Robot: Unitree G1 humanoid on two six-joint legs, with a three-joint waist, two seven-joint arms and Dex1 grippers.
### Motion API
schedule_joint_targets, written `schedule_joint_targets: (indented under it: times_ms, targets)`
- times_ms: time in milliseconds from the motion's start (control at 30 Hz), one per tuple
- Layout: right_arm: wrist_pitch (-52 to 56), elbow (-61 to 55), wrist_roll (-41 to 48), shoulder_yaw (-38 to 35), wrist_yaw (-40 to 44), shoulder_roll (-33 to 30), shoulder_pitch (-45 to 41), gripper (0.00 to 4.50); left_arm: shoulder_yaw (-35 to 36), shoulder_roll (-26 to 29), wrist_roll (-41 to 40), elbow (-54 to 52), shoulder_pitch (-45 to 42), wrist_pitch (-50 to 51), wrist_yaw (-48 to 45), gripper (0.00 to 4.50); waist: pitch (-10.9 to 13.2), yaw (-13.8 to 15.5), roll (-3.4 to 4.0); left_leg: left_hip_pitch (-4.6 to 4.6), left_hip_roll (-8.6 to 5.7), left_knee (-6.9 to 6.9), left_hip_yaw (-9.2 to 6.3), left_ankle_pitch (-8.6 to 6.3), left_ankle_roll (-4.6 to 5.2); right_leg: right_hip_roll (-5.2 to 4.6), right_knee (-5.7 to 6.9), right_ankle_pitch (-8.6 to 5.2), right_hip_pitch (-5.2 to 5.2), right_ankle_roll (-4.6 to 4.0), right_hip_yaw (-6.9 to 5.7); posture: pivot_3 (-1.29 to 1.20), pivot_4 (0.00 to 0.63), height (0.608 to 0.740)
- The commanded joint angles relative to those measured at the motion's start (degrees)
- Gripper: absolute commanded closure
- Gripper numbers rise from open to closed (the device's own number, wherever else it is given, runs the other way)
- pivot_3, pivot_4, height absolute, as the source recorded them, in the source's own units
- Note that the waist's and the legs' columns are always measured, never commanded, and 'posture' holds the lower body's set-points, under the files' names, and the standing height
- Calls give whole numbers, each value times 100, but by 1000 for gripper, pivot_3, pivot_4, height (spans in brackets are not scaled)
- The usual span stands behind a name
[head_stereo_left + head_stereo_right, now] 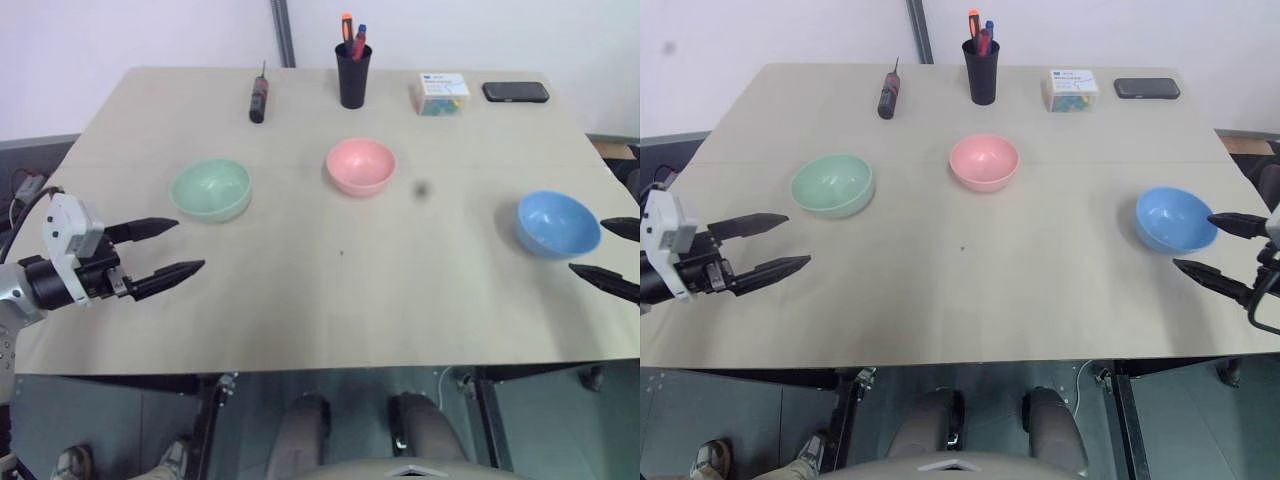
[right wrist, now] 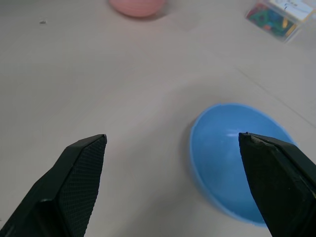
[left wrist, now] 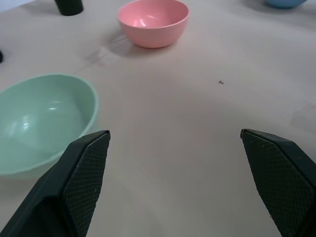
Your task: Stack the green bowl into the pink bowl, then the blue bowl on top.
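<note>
You're looking at an office or lab test bench: a plain beige rectangular table (image 1: 300, 290) against a bare white wall (image 1: 120, 30), carrying a black cylindrical pen cup (image 1: 352, 74), a clear plastic box of coloured clips (image 1: 439, 95), a black smartphone (image 1: 515, 92) and a black-handled screwdriver (image 1: 258, 100).

Label on small box (image 1: 440, 93) at table's far edge: print illegible.
</note>
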Motion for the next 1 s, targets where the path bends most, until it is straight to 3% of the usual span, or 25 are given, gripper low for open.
schedule_joint_targets:
  times_ms: [33, 233, 333, 567, 800, 900, 1000]
  targets:
    - [-112, -163, -166, 415, -398, 67, -478, 0, -28, -152, -174, -431, -19, 84, 222, 28, 0, -2, 0, 2, 1, 0, 2, 0, 0, 0, 1, 0, 0, 0, 2, 0, 150, 740]
    - [-334, 187, -1703, 2997, -1312, 751, -2615, 0, -568, -739, 162, -1270, 118, -7, 1000, 28, 0, -105, 0, 14, 5, 6, 19, 0, -1, 7, 11, 3, -2, -1, 26, 0, 150, 740]
    - [-697, 964, -1956, 3902, -1031, 1491, -3676, 0, -672, -1129, -1, -1679, 133, 117, 1484, 28, 0, -127, 0, 1, 6, 6, 19, 1, -1, 11, 15, 3, -18, -3, 30, 0, 150, 740]
    - [-2444, 3469, -3009, 5019, -1183, 2935, -5510, 0, -420, -1549, 21, -2321, 700, -48, 1947, 28, 1, -135, 0, -24, 7, -3, 18, 1, -3, 5, 17, 6, -50, -5, 39, 0, 150, 740]
    - [-4036, 5795, -3648, 5414, -1334, 3896, -6561, 0, 47, -1811, -170, -3097, 1565, 23, 2380, 28, 1, -149, 1, -22, 6, -9, 12, 1, -4, 1, 17, 7, -54, -7, 42, 0, 150, 740]
    - [-4532, 6701, -3917, 5486, -1580, 4210, -6983, 901, 187, -1888, -220, -3315, 1844, 34, 2531, 0, 1, -154, 1, -21, 3, -9, 6, 1, -4, -5, 23, 7, -53, -8, 36, 0, 150, 740]
    - [-4871, 7370, -4216, 5541, -1919, 4422, -7316, 2121, 276, -1936, -285, -3470, 2015, 49, 2659, 0, 2, -169, 3, -14, 3, -9, 8, 2, -5, -4, 36, 10, -54, -13, 38, 0, 150, 740]
